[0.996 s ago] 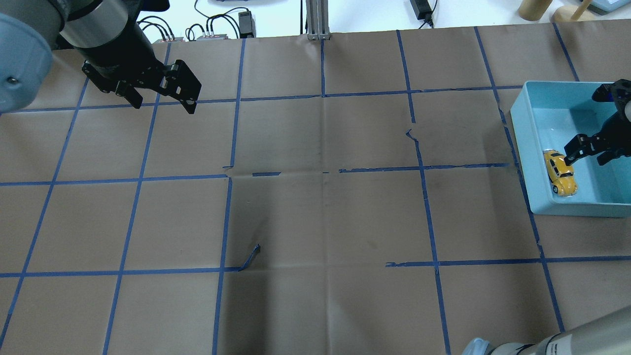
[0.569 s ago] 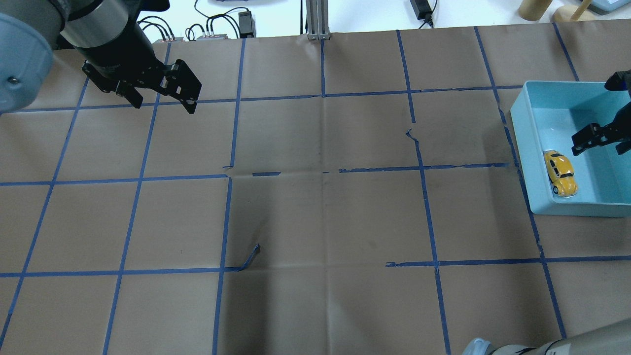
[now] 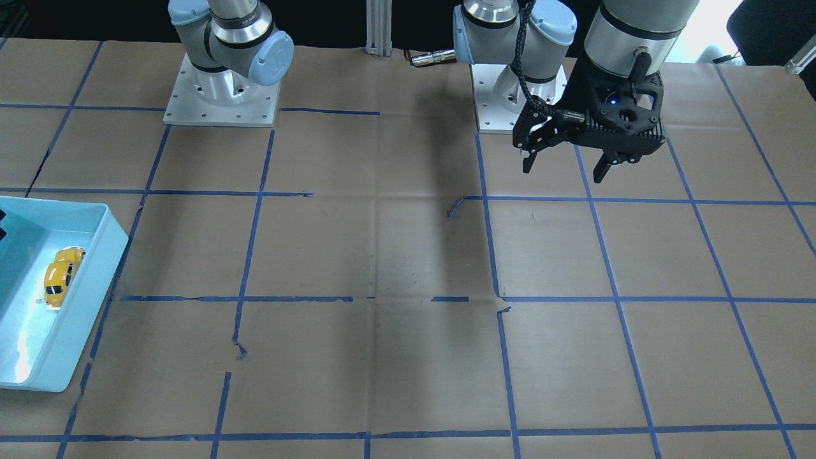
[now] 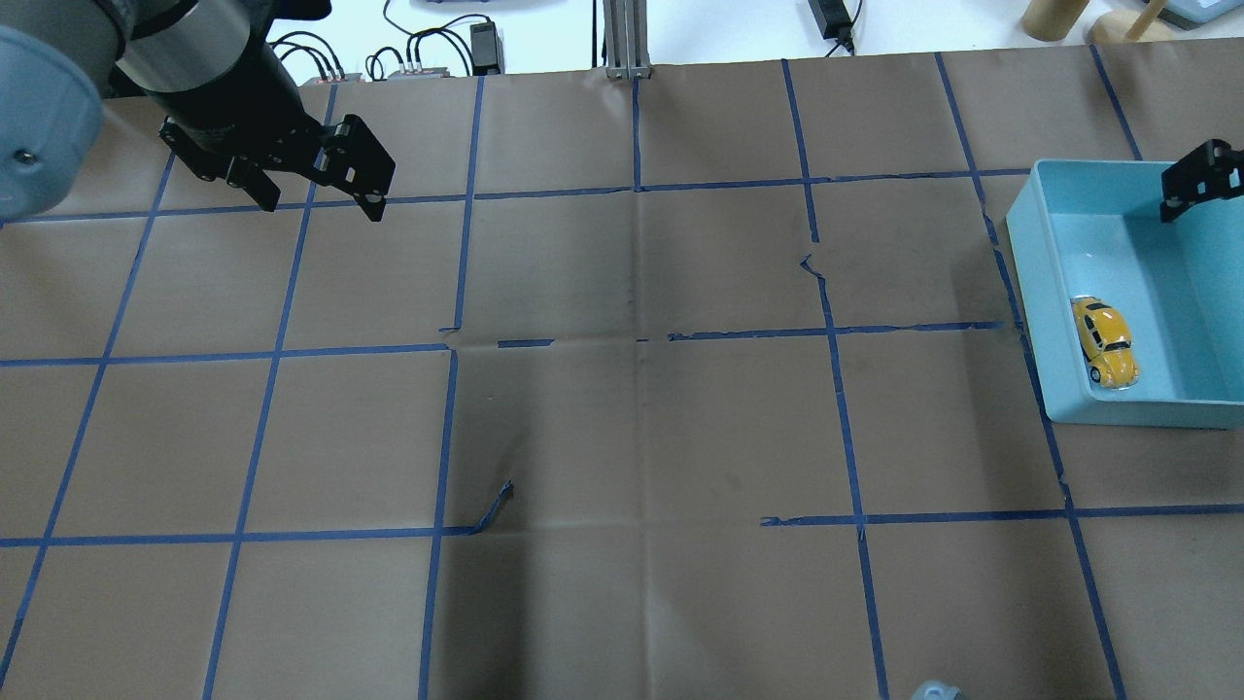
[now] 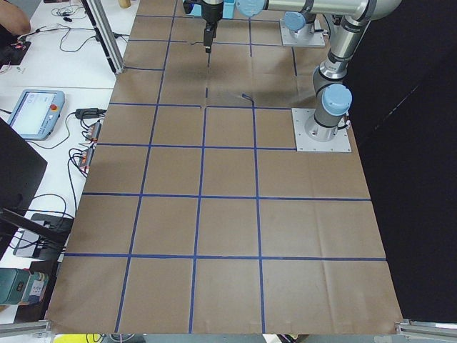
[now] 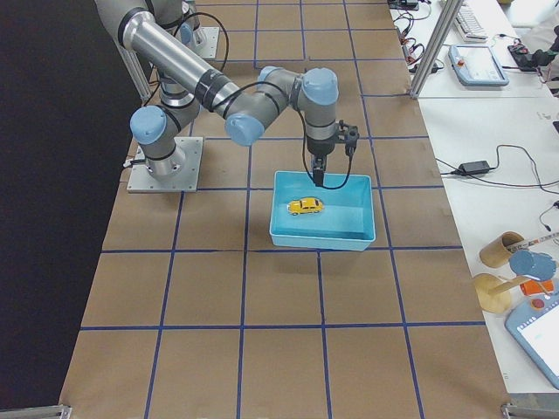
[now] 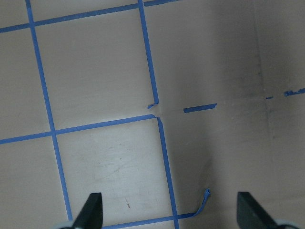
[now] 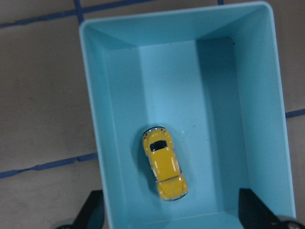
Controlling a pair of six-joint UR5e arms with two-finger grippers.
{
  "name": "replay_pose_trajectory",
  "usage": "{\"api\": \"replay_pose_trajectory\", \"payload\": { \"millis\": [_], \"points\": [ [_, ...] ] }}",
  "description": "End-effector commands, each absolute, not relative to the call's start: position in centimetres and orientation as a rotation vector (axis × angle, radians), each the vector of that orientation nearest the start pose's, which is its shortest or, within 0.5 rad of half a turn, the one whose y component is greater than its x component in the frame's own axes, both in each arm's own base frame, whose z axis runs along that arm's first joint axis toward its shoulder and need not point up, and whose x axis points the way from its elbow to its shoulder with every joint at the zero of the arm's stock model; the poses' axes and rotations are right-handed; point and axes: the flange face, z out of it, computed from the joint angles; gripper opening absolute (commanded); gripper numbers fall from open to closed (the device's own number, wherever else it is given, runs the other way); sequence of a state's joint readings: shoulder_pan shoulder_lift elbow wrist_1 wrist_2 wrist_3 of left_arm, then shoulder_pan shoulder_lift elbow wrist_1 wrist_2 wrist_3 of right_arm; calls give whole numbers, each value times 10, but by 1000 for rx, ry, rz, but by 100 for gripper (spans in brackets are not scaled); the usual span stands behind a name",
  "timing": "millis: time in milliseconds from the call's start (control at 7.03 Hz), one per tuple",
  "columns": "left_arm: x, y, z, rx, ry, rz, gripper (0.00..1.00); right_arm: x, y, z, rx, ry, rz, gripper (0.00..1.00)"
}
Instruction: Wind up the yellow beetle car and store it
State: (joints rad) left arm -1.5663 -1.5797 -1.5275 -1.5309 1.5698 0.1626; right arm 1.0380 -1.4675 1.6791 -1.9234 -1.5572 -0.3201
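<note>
The yellow beetle car point(image 4: 1105, 340) point(image 3: 60, 275) point(image 6: 305, 206) point(image 8: 164, 162) lies alone on the floor of a light blue bin point(image 4: 1020, 243) point(image 3: 89, 306) point(image 6: 319, 240) point(image 8: 90, 95), close to one long wall. My right gripper point(image 8: 171, 212) point(image 6: 319, 179) hangs open above the bin, well clear of the car; only part of it shows at the overhead view's right edge point(image 4: 1200, 180). My left gripper point(image 4: 321, 202) point(image 3: 564, 172) point(image 7: 170, 212) is open and holds nothing, hovering over bare brown paper at the far side of the table from the bin.
Brown paper with a blue tape grid covers the table point(image 4: 641, 408); a loose tape end point(image 4: 496, 506) curls up near the middle. Cables and power bricks point(image 4: 486, 44) lie past the far edge. Wooden pieces point(image 4: 1054, 15) stand at the far right corner.
My right gripper has lifted up and away from the car toward the bin's far corner. The car stays where it lay. The left arm has barely moved.
</note>
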Motion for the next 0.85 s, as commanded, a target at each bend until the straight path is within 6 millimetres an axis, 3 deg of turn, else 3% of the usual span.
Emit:
{"api": "replay_pose_trajectory", "payload": {
  "millis": [0,284,427,711],
  "points": [
    [-131,-503,511,247,3124,-122,100,-54,-543,485,394,3136,-210,100],
    [-133,-503,512,252,3124,-125,100,66,-528,495,433,3107,-118,100],
    [-133,-503,513,252,3124,-127,100,79,-526,496,403,3110,-123,100],
    [-133,-503,513,252,3124,-127,100,82,-535,483,389,3111,-96,100]
  ]
}}
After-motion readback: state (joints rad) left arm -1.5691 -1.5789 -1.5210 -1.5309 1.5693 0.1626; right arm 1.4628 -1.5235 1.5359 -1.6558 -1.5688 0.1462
